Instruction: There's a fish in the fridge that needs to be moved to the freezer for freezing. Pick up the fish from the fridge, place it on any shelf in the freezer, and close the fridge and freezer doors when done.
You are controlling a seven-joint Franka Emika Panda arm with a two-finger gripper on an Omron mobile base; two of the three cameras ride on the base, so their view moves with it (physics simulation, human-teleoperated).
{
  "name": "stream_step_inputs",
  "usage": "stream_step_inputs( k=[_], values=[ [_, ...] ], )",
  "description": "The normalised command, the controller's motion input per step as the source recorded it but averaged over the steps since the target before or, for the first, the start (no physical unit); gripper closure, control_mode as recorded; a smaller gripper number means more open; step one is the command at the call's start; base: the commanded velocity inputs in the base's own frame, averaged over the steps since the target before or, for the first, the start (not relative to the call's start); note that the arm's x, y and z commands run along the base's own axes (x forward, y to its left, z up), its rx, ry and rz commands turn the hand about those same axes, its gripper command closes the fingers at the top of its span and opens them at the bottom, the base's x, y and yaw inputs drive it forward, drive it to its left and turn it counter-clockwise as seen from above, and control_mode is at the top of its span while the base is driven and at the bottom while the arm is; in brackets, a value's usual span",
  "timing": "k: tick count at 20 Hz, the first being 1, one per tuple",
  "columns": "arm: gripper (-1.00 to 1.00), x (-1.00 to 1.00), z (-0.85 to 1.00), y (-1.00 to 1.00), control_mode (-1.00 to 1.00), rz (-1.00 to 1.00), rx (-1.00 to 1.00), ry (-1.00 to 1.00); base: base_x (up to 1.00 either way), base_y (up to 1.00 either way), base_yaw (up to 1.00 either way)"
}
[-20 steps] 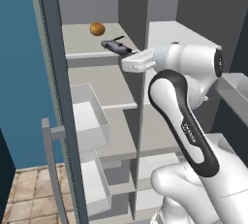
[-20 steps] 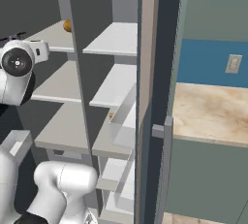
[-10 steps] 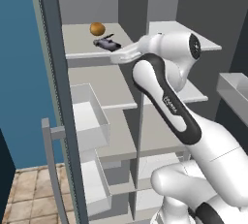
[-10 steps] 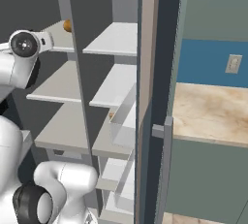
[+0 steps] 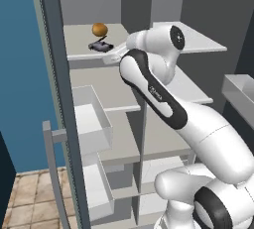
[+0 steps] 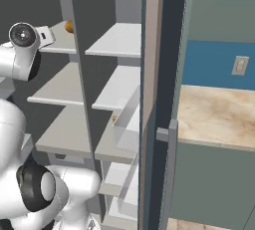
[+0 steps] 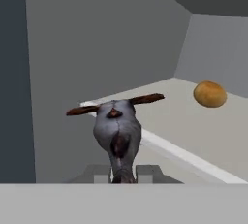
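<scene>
Now the fish [image 7: 116,133] is clamped between the two fingers of the tool [image 7: 123,173], which is closed on its tail end, so the body points away from the hand camera. It is a small, rounded grey body with a smooth skin, and two thin dark reddish fins stick out to its sides. In the left base view the fish [image 5: 100,46] looks like a short dark shape at the front part of the top shelf [image 5: 82,49] of the freezer [image 5: 92,99]; if it touches the board or hangs just above it, I cannot tell.

Just behind the fish, a little deeper on the same shelf, sits an orange ball [image 5: 99,28], round and matt, apart from the fish. In the hand view the ball [image 7: 209,94] is to the right, and a pale front edge of the shelf [image 7: 193,165] runs across under the fish.

Between the fridge and the freezer [image 5: 198,69] stands an upright grey wall. The white arm [image 5: 154,94] reaches across it. White box-like bins [image 5: 89,124] hang on the open door [image 5: 59,124] at the left, which has a long light grey handle [image 5: 53,173]. All shelves are flat, pale grey and plain.
</scene>
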Motion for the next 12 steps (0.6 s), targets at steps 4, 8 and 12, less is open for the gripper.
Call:
stream_step_inputs(
  k=[4,8,12],
  values=[
    [1.00,0.44,-0.23,0.12,-1.00,-0.01,-0.11,0.05,0.00,0.00,0.00],
    [1.00,0.37,-0.03,0.05,-1.00,-0.01,-0.05,0.02,0.00,0.00,0.00],
    [1.00,0.38,0.00,0.01,-1.00,0.00,-0.01,0.00,0.00,0.00,0.00]
  ],
)
